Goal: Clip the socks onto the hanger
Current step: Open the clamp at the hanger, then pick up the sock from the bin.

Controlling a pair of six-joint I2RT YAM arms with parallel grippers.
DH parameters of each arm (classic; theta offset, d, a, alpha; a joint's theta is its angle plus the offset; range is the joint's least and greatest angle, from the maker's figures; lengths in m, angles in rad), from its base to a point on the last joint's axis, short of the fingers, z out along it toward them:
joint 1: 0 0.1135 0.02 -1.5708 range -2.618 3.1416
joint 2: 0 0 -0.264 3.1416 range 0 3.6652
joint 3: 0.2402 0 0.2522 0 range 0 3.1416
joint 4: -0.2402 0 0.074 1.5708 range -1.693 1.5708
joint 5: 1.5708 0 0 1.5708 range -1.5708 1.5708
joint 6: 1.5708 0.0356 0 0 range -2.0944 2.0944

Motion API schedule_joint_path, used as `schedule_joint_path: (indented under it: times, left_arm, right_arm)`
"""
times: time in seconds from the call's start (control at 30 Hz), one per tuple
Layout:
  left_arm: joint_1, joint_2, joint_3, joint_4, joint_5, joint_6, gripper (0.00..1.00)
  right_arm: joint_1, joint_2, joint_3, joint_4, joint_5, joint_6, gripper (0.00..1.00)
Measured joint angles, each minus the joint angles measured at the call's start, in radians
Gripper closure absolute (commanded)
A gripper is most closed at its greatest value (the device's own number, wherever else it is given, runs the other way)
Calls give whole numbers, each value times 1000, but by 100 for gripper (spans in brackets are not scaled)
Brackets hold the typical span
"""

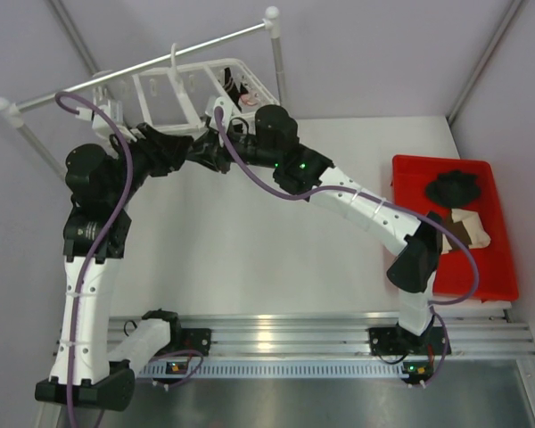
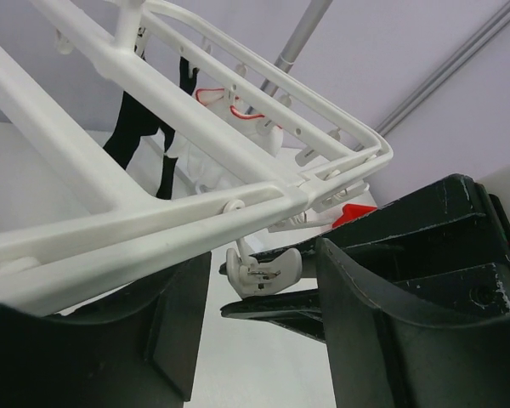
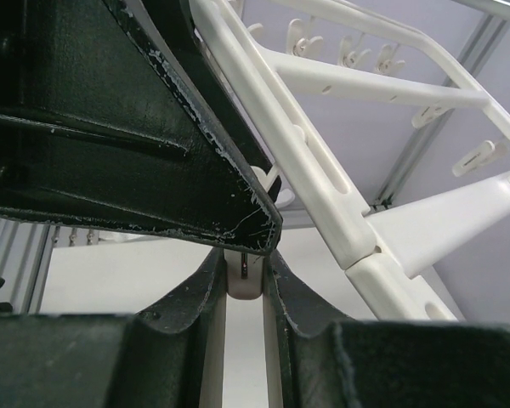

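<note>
The white hanger (image 1: 189, 105) hangs from the rail at the back left. Both grippers meet under its near edge. My right gripper (image 3: 244, 255) is shut on a small white clip (image 3: 244, 279) that dangles from the hanger (image 3: 323, 187). My left gripper (image 2: 259, 293) is open, its fingers (image 2: 166, 323) on either side of that clip (image 2: 263, 268) without touching it, just below a hanger bar (image 2: 153, 229). The socks lie in the red tray (image 1: 501, 267) at the right: a black one (image 1: 453, 187) and a cream one with brown patches (image 1: 468, 227).
The grey rail (image 1: 143, 62) with white ball ends crosses the back on slanted posts. A dark piece of fabric (image 2: 136, 127) and something white with red (image 2: 229, 106) hang from the hanger's far side. Purple cables loop off both arms.
</note>
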State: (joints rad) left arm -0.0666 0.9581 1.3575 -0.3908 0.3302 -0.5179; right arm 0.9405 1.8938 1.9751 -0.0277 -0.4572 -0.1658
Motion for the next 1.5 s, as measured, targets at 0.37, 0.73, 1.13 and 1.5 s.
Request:
schedule_joint_path:
  times: [0.37,0.73,1.13,1.5]
  left_arm:
    - [-2,11,14,-5,-21,22,83]
    - [-2,15,15,-16,-29,35,100]
    - [-2,15,13,-16,-30,-20,100]
    - [-2,6,-43,11,-37,-42,100]
  right_arm:
    - [0,7,9,-30,9,-11,100]
    - [0,8,9,-42,16,-11,61]
    - [-37,-135,-235,-75,2,-22,14]
    - [-463,-623,-693,-405,-95,-113,0]
